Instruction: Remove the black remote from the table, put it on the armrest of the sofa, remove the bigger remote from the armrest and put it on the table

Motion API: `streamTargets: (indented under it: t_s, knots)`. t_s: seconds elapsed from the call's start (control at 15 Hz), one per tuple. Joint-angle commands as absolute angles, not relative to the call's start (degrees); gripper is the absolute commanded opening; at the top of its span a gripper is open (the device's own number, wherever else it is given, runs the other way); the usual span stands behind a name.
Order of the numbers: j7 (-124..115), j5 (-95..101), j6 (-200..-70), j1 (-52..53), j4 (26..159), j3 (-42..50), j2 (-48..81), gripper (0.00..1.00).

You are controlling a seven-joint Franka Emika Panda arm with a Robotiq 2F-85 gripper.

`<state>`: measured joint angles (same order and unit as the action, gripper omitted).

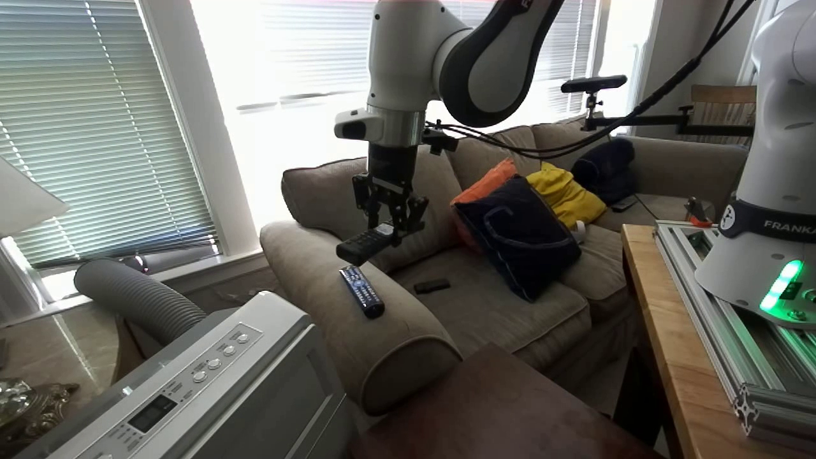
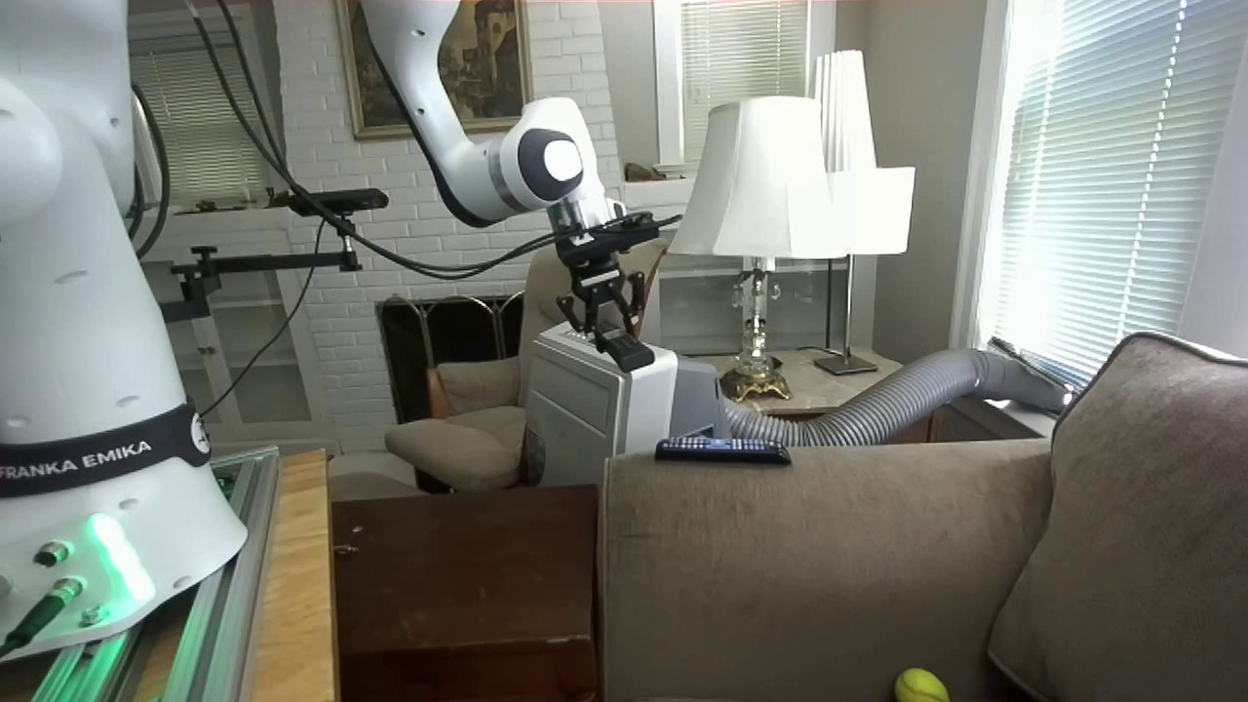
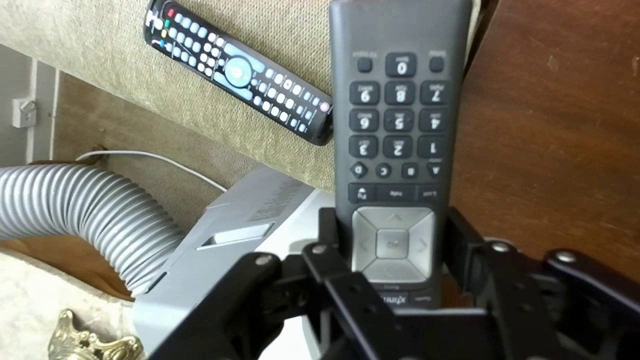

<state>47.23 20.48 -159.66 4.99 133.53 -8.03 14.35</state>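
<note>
The hand (image 3: pixel 391 235) pinches the black remote (image 3: pixel 396 150) by its edges, I'd guess to lay it flat on the armrest (image 3: pixel 280 30), wrist view's upper left.

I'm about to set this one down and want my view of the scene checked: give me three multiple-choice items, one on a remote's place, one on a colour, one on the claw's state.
1. Where does the bigger remote lie?
A) on the table
B) on the armrest
C) on the windowsill

2. What colour is the base light?
A) green
B) red
C) blue

3. How is the claw?
A) open, holding nothing
B) shut on the bigger remote
C) shut on the black remote

1 B: both exterior views show it lying there.
2 A: both exterior views show the green glow.
3 C: the wrist view shows it gripped along both sides.
</note>
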Motion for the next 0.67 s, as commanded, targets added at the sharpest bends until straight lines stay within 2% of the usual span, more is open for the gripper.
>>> streamTargets:
  t_s: [0.0, 0.33, 0.6]
  knots:
    - [38.9, 25.5, -159.9, 6.3, 125.2, -2.9, 19.6, 0.28]
    - [26.1, 31.2, -156.6, 8.2, 108.7, 4.3, 29.8, 0.28]
    - [20.3, 29.9, -149.8, 8.7, 95.6, 6.5, 39.1, 0.28]
